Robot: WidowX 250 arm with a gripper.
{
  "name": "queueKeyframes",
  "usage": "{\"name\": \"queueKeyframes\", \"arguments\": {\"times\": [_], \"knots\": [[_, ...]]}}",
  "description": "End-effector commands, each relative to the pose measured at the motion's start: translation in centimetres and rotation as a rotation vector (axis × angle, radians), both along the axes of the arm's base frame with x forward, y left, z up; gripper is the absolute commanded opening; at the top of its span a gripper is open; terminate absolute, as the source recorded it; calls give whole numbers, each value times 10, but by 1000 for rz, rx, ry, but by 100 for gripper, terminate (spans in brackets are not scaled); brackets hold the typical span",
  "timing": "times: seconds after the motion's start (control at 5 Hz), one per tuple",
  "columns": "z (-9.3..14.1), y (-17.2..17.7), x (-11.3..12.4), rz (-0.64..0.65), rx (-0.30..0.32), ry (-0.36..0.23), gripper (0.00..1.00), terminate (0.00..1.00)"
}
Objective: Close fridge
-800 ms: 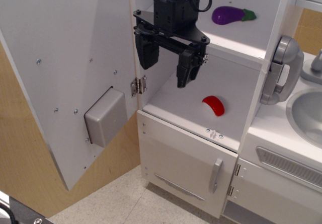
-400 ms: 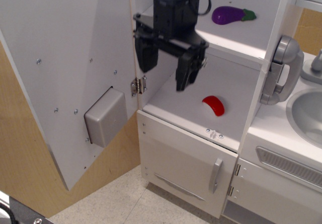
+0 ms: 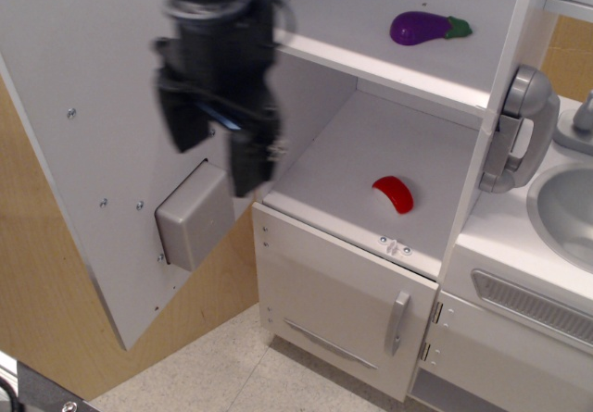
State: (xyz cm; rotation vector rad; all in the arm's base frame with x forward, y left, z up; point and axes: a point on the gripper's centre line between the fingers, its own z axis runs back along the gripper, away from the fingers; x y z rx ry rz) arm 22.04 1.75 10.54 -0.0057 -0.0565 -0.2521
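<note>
The white fridge (image 3: 389, 69) stands open, with white shelves inside. Its big white door (image 3: 102, 143) is swung wide open to the left, showing its inner side with a grey box (image 3: 193, 216). My black gripper (image 3: 218, 157) is blurred by motion. It hangs in front of the door's hinge edge, just above the grey box and outside the fridge. Its two fingers are apart and hold nothing. The door's handle and outer side are hidden.
A purple toy eggplant (image 3: 426, 28) lies on the upper shelf and a red toy piece (image 3: 394, 193) on the lower shelf. Below is a small white door (image 3: 343, 305) with a short grey handle. A grey wall phone (image 3: 519, 130) and a sink (image 3: 565, 210) are at the right.
My gripper has moved left, from in front of the fridge's lower compartment to in front of the open door near the grey box. The door has not moved.
</note>
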Motion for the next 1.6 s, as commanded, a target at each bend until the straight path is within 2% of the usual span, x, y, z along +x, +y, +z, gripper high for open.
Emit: {"name": "queueKeyframes", "arguments": {"times": [0.0, 0.2, 0.4, 0.6, 1.0, 1.2, 1.4], "knots": [[12, 41, -33, -46, -17, -12, 100, 0], [17, 67, -48, -51, 15, -19, 100, 0], [22, 86, -58, -68, 23, -20, 100, 0], [28, 104, -65, -63, 28, -46, 100, 0], [40, 128, -59, 7, 25, -194, 100, 0], [49, 136, -50, 29, -1, -228, 100, 0], [52, 142, -39, 94, 9, -249, 100, 0]]}}
